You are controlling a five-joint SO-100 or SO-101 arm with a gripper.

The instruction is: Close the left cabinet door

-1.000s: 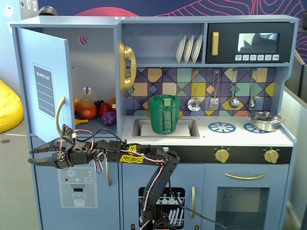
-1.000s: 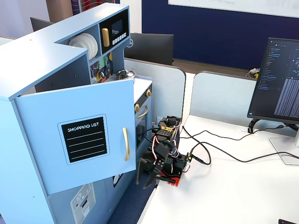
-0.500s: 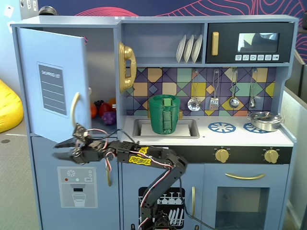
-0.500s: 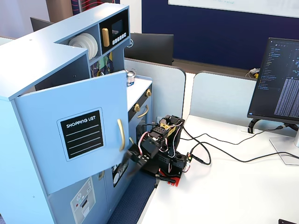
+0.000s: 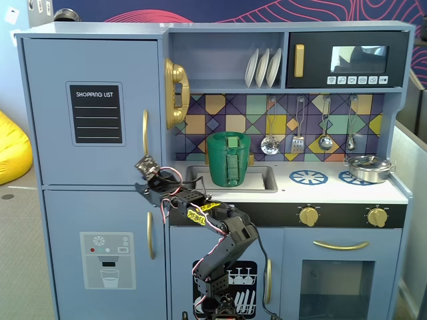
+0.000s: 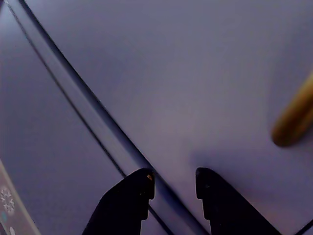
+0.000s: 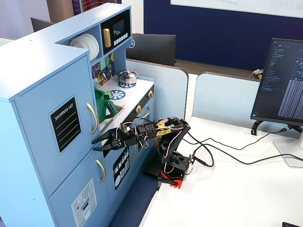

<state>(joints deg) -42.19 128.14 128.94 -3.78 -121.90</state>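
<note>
Your pincer [image 6: 172, 182] is parted and empty: the wrist view shows two dark fingers with blue panel visible between them, nothing clamped.

The left cabinet door [image 5: 93, 100] fills the upper left of the toy kitchen in a fixed view, its black chalkboard panel [image 5: 97, 114] at centre and its gold handle [image 5: 145, 133] running vertically along the right edge. The door's long axis stands upright. In both fixed views it appears flush with the cabinet frame, or very nearly so; you cannot confirm full seating from these angles.

The governing relation: in a fixed view your pincer [image 7: 100, 142] points at about 9 o'clock toward the cabinet face, its tips near the horizontal seam between the upper door and the lower dispenser door [image 7: 80, 201]. The wrist view agrees: the seam runs diagonally from 11 o'clock to 5 o'clock, passing by the finger at the left, with the handle's lower end [image 6: 296, 122] at 3 o'clock. The task door's surface therefore lies straight ahead of the tips and slightly above. Whether the tips touch the panel cannot be determined.

Judgement: any remaining push should go straight into the lower corner on the handle side. The arm's base [image 7: 171, 166] sits on the white desk [image 7: 236, 198], directly before the dishwasher section, to the right of the left cabinet.
</note>
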